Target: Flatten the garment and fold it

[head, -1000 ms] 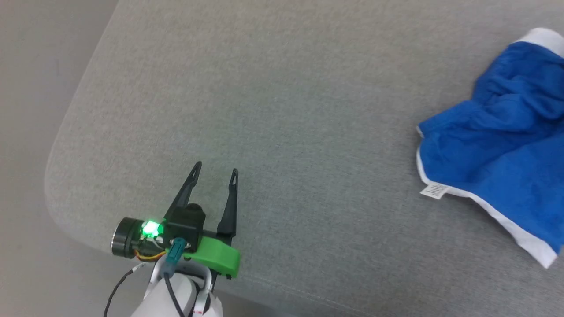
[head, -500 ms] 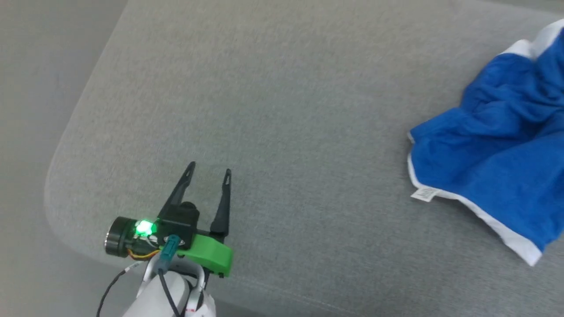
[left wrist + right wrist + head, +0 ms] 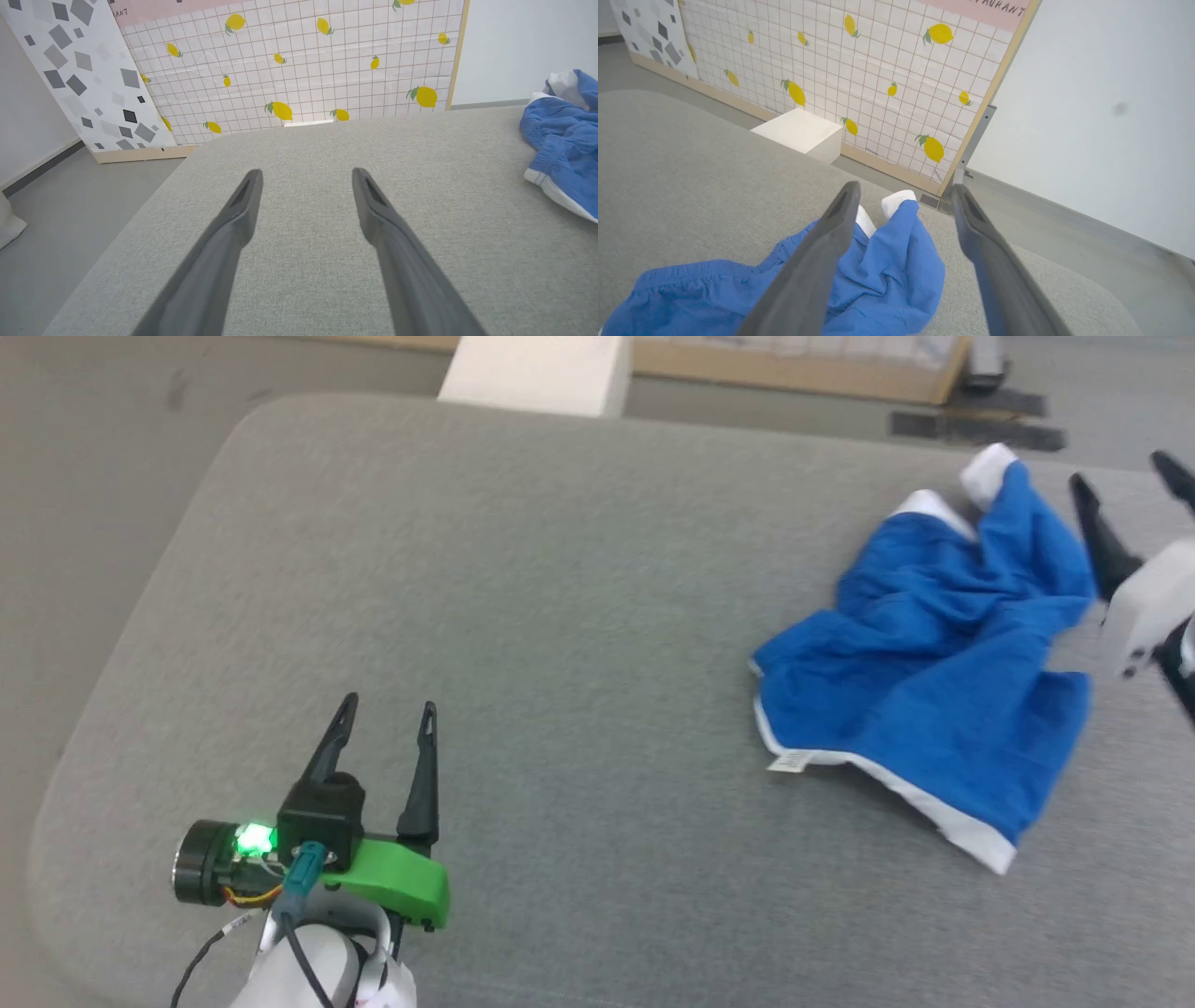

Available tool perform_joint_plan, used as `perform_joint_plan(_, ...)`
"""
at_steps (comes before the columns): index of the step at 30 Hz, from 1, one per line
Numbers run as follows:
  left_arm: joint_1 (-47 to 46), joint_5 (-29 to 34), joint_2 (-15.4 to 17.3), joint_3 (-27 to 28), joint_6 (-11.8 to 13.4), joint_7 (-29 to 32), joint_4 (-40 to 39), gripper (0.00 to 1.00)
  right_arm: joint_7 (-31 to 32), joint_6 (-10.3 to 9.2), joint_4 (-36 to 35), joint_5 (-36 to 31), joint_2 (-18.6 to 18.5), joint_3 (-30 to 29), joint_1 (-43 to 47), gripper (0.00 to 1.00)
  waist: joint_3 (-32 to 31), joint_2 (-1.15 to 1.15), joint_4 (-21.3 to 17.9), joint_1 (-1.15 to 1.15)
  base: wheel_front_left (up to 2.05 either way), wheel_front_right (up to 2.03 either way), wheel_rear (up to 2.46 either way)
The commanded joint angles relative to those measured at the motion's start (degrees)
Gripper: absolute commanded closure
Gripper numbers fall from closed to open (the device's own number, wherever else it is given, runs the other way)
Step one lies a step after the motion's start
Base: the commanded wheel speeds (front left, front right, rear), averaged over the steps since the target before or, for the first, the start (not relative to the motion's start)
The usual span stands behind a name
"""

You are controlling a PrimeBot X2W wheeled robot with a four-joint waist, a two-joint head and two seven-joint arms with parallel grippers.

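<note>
The garment, bright blue shorts with white bands and a small white tag, lies crumpled on the right part of the grey cushioned surface. My right gripper hangs open just right of its upper edge, with nothing between its fingers. In the right wrist view the garment lies below and between the open fingers. My left gripper stands open at the lower left, far from the cloth. In the left wrist view the garment shows at the right edge.
A white box stands on the floor beyond the far edge of the surface. A lemon-patterned panel and a grey-speckled panel lean against the wall behind. The rounded left corner of the surface lies beside my left gripper.
The head camera has swung right and up, bringing the whole garment, the far edge and my right gripper into view. The left gripper stays open and has risen a little.
</note>
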Motion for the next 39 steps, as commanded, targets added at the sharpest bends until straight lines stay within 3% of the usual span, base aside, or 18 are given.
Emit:
perform_joint_plan(1, 0.69, -0.79, 0.41, 0.36, 0.6, 0.22, -0.53, 0.0, -1.51, -0.1, -1.76, 0.52, 0.61, -0.86, 2.24, 0.0, -3.44, 0.0, -3.91, 0.0, 0.0, 0.0, 0.0)
perform_joint_plan(8, 2.18, -3.02, 0.64, 0.8, 0.76, 3.02, -2.8, 0.0, -4.96, -0.1, -14.94, -2.49, 6.59, -10.75, 15.93, 0.0, -4.13, 0.0, -6.68, 0.0, 0.0, 0.0, 0.0)
perform_joint_plan(14, 3.37, -4.05, 1.05, -0.31, -0.04, 5.5, -2.87, 0.0, -2.53, -0.1, -27.32, -10.4, 17.23, -21.79, 30.41, 0.0, -4.36, 0.0, -8.17, 0.0, 0.0, 0.0, 0.0)
perform_joint_plan(20, 3.56, -4.95, 1.11, -1.7, -1.53, 7.08, -3.11, 0.0, -1.28, -0.1, -36.7, -15.0, 24.88, -25.93, 40.05, 0.0, -3.65, 0.0, -10.03, 0.0, 0.0, 0.0, 0.0)
perform_joint_plan(24, 2.04, -5.6, 1.04, -2.33, -2.53, 8.95, -4.19, 0.0, 0.28, -0.1, -40.38, -15.62, 26.3, -26.22, 42.51, 0.0, -1.86, 0.0, -11.94, 0.0, 0.0, 0.0, 0.0)
perform_joint_plan(28, -2.82, -5.81, 1.0, -4.36, -5.05, 14.09, -4.48, 0.0, 1.13, -0.1, -42.23, -16.07, 26.65, -25.79, 43.35, 0.0, 0.89, 0.0, -13.85, 0.0, 0.0, 0.0, 0.0)
perform_joint_plan(39, -24.17, -11.64, -1.92, -9.15, -15.46, 36.75, 4.79, 0.0, 0.44, -0.1, -43.41, -15.51, 26.84, -24.99, 42.51, 0.0, 10.02, 0.0, -19.56, 0.0, 0.0, 0.0, 0.0)
